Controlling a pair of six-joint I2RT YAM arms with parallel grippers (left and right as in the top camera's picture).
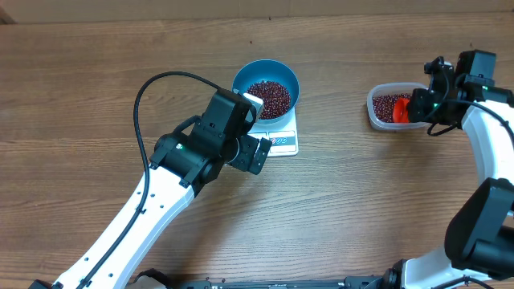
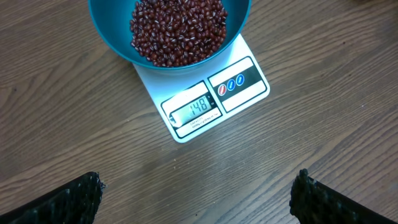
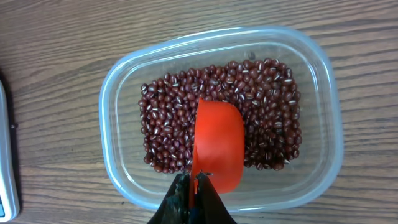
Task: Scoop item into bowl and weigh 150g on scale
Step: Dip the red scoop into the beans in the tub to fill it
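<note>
upper centre of the overhead view: blue bowl (image 1: 265, 69) w/ beans (image 2: 177, 28) is seated on the scale (image 2: 205, 99). display (image 2: 196, 109) appears to read 148, so target is judged nearly met. at far right, orange scoop (image 3: 217, 146) is pinched by right gripper (image 3: 196, 186) inside the clear tub (image 3: 323, 124). left gripper (image 2: 196, 193) is held spread wide, empty, near the scale. prob. only a small top-up is left.

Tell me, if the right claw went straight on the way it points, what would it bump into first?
The right gripper points down into the clear tub. The orange scoop it grips would probably push into the beans first; whether it already touches them is hard to tell.
</note>
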